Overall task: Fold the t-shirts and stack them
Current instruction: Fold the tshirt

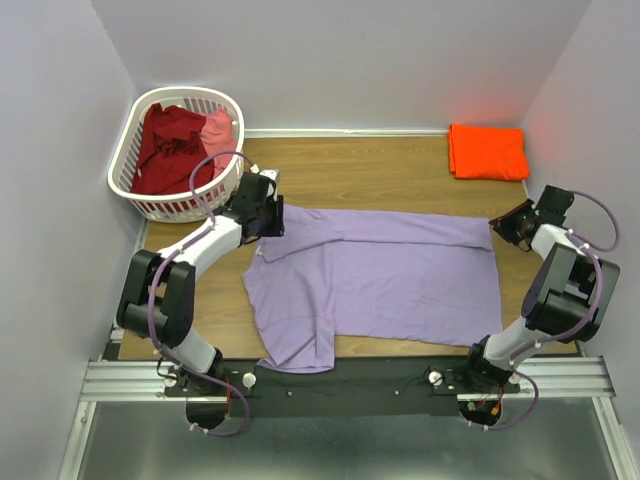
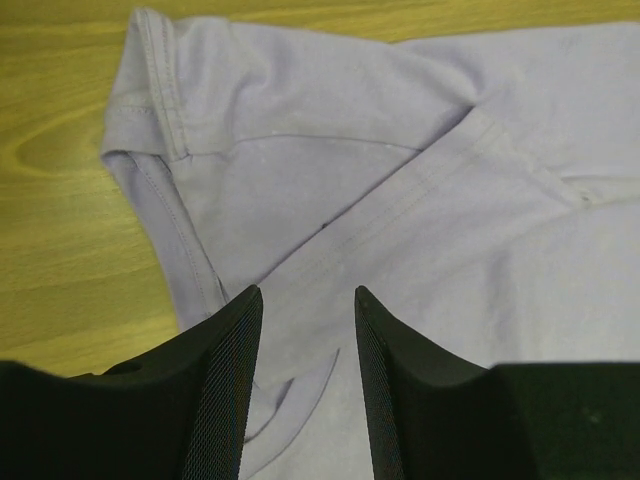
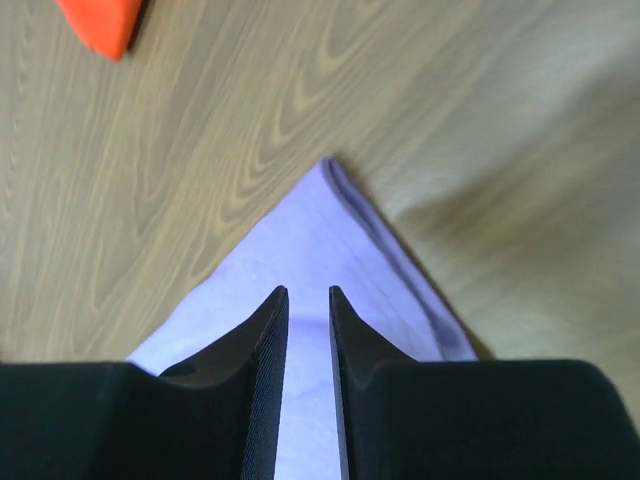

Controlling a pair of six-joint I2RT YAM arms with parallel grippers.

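Showing the lavender-purple t-shirt point(image 1: 390, 280) lying spread across the middle of the wooden table point(image 1: 350, 160), mostly flat, with soft creases and a fold line running across its far part. Showing its near-left portion doubled into a narrow flap and reaching over the table's near edge. Showing, in the left wrist view, a short sleeve with a double-stitched hem lying at the far-left corner, and a stitched seam crossing the cloth diagonally.

Hovering just above that sleeve area with the left gripper point(image 2: 307, 295), holding its jaws clearly apart and gripping nothing. Hovering over the shirt's far-right corner with the right gripper point(image 3: 307, 292), holding its jaws narrowly parted and pinching nothing. Showing the pointed, hemmed corner resting flat on the wood beyond the fingertips.

Showing the orange t-shirt point(image 1: 488, 152) sitting folded into a neat rectangle at the table's far-right corner, well apart from the lavender one. Showing the dark red t-shirt point(image 1: 170, 145) and the pink t-shirt point(image 1: 217, 128) lying crumpled together inside the white slotted laundry basket point(image 1: 165, 207) at the far-left corner, with dark red filling most of it and pink tucked against the far-right side.
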